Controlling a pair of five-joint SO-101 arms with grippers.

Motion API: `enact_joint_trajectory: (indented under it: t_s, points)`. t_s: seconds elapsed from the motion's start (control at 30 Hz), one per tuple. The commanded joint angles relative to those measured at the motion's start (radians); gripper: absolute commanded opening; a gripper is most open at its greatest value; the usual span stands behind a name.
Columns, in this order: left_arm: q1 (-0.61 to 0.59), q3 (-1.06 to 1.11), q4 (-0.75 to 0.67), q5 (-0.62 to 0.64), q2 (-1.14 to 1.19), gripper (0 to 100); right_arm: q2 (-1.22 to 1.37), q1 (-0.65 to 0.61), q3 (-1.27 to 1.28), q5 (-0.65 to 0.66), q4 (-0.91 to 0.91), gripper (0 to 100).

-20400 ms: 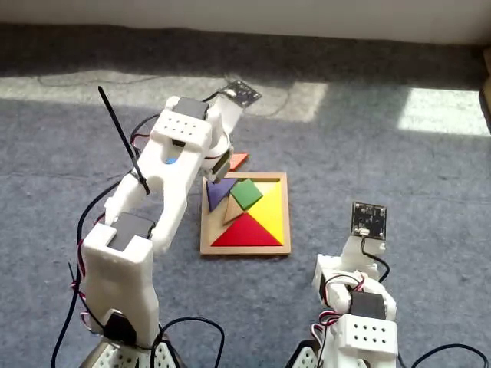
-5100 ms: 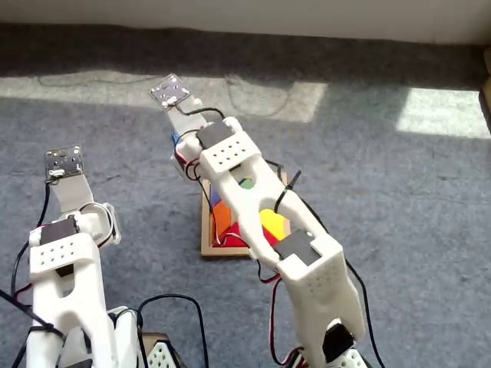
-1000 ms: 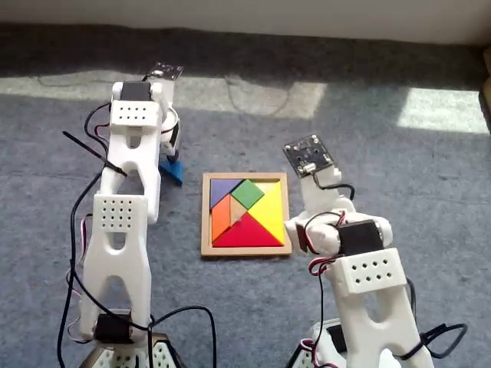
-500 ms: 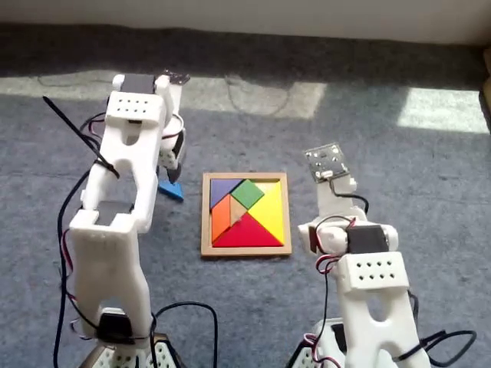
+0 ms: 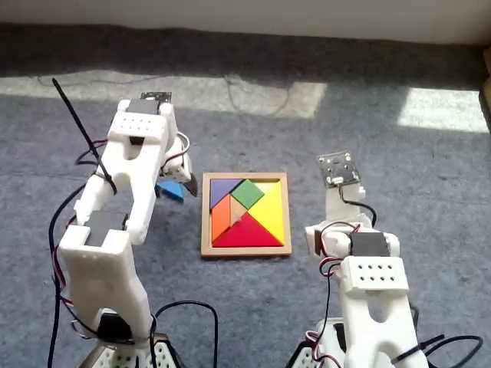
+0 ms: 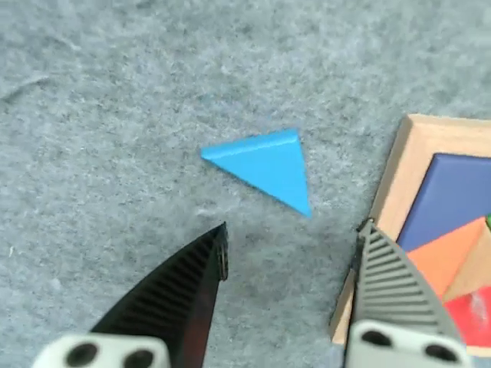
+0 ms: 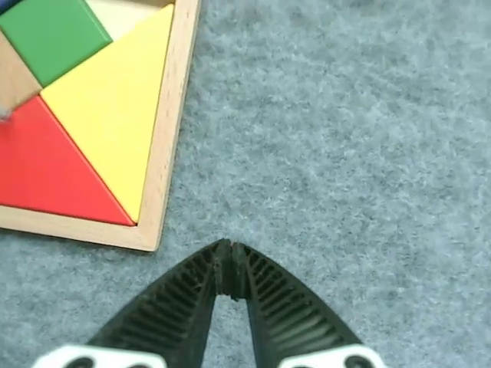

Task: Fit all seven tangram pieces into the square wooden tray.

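Hanging wide open and empty, left gripper (image 6: 293, 228) pulled nearer the square wooden tray (image 6: 391, 172) than a second ago, blue triangle (image 6: 265, 165) flat on carpet (image 6: 115, 92) just beyond it, near the rim. Means seventh piece unplaced, pale gap (image 5: 270, 184) waiting by the green square (image 5: 246, 193). Farther off, right gripper (image 7: 230, 270) pinched shut on nothing, backed off the tray corner. Only the rim to clear.
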Motion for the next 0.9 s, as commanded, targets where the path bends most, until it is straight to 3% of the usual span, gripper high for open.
enact_joint_trajectory:
  t_s: [0.0, 0.3, 0.6, 0.73, 0.87]
  points:
    - [-0.027, 0.021, -0.081, 0.075, -0.053, 27, -0.03, 0.012, -0.01, -0.009, -0.021, 0.9]
    - [-0.067, 0.153, -0.279, 0.147, -0.053, 27, -0.03, 0.01, -0.01, -0.009, -0.021, 0.9]
    - [-0.077, 0.173, -0.288, 0.155, -0.051, 27, -0.03, 0.01, -0.01, -0.008, -0.021, 0.9]
    - [-0.087, 0.17, -0.288, 0.242, -0.051, 24, -0.03, 0.01, -0.008, -0.006, -0.021, 0.9]
    - [-0.093, 0.176, -0.318, 0.25, -0.051, 24, -0.03, 0.01, -0.008, -0.006, -0.021, 0.9]
